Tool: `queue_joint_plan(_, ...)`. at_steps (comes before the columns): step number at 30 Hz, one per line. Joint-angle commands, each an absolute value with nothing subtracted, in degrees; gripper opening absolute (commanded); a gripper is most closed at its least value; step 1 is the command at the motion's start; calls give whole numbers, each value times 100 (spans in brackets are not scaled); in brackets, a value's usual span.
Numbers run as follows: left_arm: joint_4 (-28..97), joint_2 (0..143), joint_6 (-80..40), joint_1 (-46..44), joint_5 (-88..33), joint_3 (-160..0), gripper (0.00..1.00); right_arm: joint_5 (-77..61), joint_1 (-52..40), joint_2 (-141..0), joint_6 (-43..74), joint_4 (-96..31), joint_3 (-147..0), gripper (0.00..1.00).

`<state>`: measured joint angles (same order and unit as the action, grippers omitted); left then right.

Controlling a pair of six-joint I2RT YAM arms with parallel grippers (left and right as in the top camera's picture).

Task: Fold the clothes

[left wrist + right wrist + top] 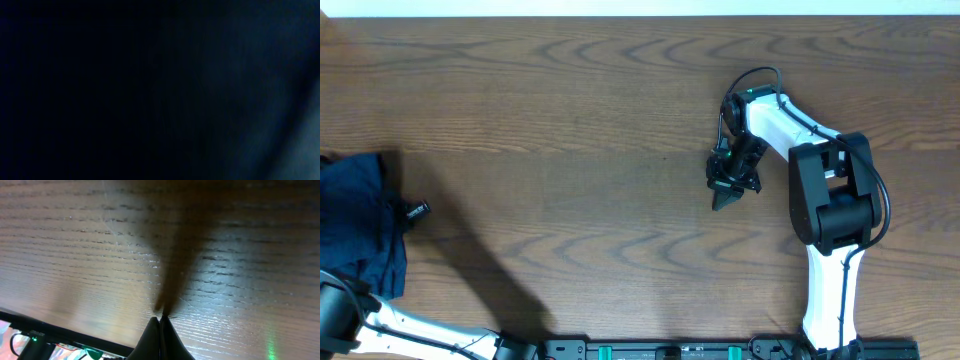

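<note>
Wooden table (pixel 570 150) below right tool (pixel 724 202), tips pressed together, angled down; navy cloth (pixel 360 215) hides left tool's state.

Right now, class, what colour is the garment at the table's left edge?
The garment is dark navy blue, clearest from overhead.

Right arm (pixel 825 195): white links, black joint housings, looped black cable (pixel 752 75) (green light near the wrist); black tapered fingers (pixel 150 342).
</note>
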<state>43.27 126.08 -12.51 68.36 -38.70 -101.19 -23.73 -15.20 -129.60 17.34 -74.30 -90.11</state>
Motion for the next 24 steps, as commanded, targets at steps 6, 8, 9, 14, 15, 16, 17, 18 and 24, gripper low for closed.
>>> queue_joint_plan(6,4547,13445,-910,7065,-3562,-9870,6,-2298,-1621,-13096,1664,-7411,-8945,1)
queue_joint_plan(8,4611,13463,-836,7067,-3548,-9870,6,-2296,-1619,-13096,1664,-7413,-8945,1)
queue_joint_plan(9,4648,13472,-836,7072,-3551,-9867,6,-2296,-1619,-13096,1664,-7413,-8945,1)
queue_joint_plan(14,4882,13638,-836,7074,-3586,-9867,6,-2296,-1619,-13096,1662,-7406,-8945,1)
queue_joint_plan(15,4928,13692,-836,7074,-3653,-9867,6,-2296,-1619,-13096,1653,-7411,-8945,1)
queue_joint_plan(16,4971,13712,-836,7074,-3780,-9867,5,-2298,-1619,-13096,1597,-7413,-8945,1)
queue_joint_plan(17,4991,13716,-836,7067,-3883,-9867,6,-2298,-1619,-13096,1570,-7417,-8945,1)
queue_joint_plan(18,4989,13701,-838,7054,-4045,-9874,6,-2296,-1619,-13096,1551,-7419,-8945,1)
queue_joint_plan(24,5074,13303,-899,6825,-4429,-10068,6,-2292,-1610,-13096,1448,-7387,-8947,1)
